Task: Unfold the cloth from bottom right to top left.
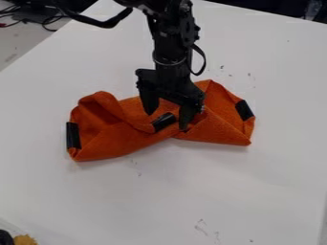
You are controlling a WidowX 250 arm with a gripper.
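The black gripper (167, 121) hangs over the middle of the orange cloth (120, 139), its two fingers spread apart. One finger is above the cloth's upper middle, the other at its centre right. Between and just below the fingertips lies a black patch (164, 122) on a folded part of the cloth. The cloth is bunched and folded over itself, with a raised loop at its upper left. Another black patch (73, 135) marks the left end, and a third black patch (245, 110) the right end. Whether the fingertips touch the cloth, I cannot tell.
The white table (211, 191) extends around the cloth on all sides. At the bottom left corner are a yellow fuzzy thing (26, 240) and a black thing beside it. Dark cables (48, 21) lie beyond the table's upper left edge.
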